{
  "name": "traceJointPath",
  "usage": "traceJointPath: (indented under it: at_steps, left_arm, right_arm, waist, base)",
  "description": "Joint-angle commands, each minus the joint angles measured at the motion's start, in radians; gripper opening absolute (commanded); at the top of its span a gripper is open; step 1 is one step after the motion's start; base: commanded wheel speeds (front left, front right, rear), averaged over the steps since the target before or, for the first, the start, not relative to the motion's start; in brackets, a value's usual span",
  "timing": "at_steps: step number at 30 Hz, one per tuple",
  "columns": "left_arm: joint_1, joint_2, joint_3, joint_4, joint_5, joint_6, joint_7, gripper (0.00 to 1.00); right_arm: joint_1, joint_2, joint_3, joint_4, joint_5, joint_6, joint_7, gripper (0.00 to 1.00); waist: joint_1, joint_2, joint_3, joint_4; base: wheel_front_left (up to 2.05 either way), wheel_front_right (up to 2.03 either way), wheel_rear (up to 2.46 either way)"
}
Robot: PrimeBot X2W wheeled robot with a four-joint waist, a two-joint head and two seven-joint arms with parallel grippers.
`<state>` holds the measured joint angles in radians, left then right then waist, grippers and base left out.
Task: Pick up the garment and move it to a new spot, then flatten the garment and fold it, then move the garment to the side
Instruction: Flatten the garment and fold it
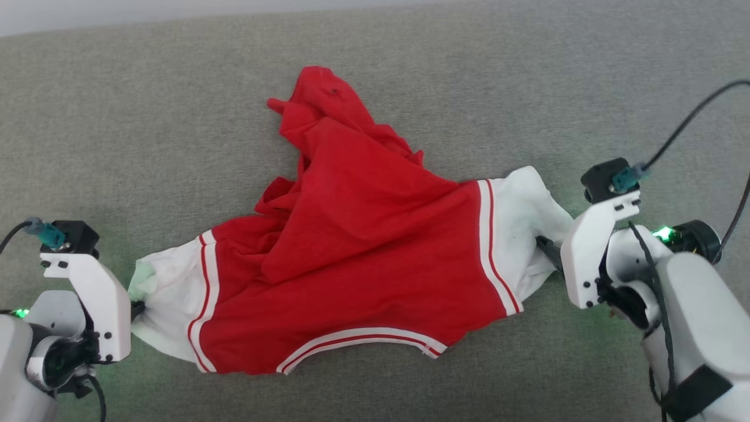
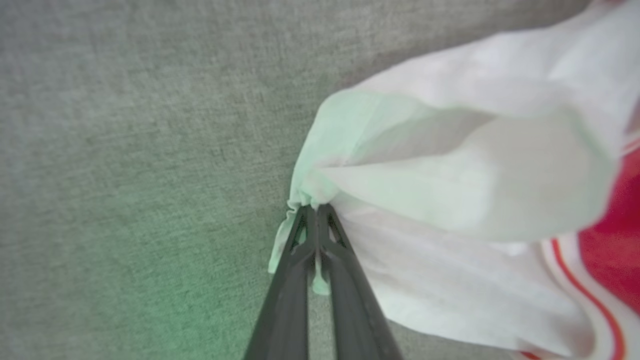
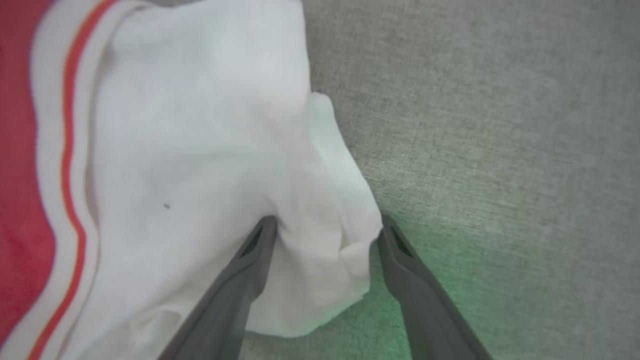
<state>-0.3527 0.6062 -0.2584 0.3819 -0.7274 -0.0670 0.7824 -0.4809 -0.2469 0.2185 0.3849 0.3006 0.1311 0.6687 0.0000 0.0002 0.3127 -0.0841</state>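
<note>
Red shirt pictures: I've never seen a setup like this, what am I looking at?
A two-armed robot works over a grey cloth surface. The wide picture comes from its head camera; the two close-ups come from wrist cameras looking along each arm's dark fingers. A red shirt with white-ended sleeves lies crumpled there. The left gripper is shut, pinching one white sleeve end. The right gripper is open, fingers either side of the other sleeve end, not yet clamped.

One garment [image 1: 363, 246] lay crosswise at the middle of the counter [image 1: 117, 117], bunched part toward the far side, the left hand [image 1: 139, 307] touching its left sleeve end, the right hand [image 1: 548, 249] at its right sleeve end.
</note>
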Motion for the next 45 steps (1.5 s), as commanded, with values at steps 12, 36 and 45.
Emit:
traceJointPath:
  at_steps: [12,36,45]
  left_arm:
    - [-0.065,-0.063,-0.027,0.077,-0.013,0.009,-0.004,0.0]
    - [-0.625,-0.013,0.01,-0.087,0.037,0.059,0.091,0.0]
    - [-0.821,-0.073,-0.004,0.05,0.063,0.033,0.01,0.0]
  right_arm:
    - [-0.095,-0.037,0.085,0.109,0.19,0.0,0.126,0.0]
    - [-0.486,-0.088,0.084,-0.071,0.247,-0.001,-0.054,0.0]
    - [-0.645,-0.075,0.117,0.029,0.246,-0.001,-0.125,0.0]
  waist:
    - [0.0,-0.0002,0.007,0.036]
    - [0.0,-0.0002,-0.197,0.043]
    - [0.0,-0.0002,-0.239,0.045]
  base:
    - [0.0,0.0,0.0]
    - [0.0,0.0,0.0]
    - [0.0,0.0,0.0]
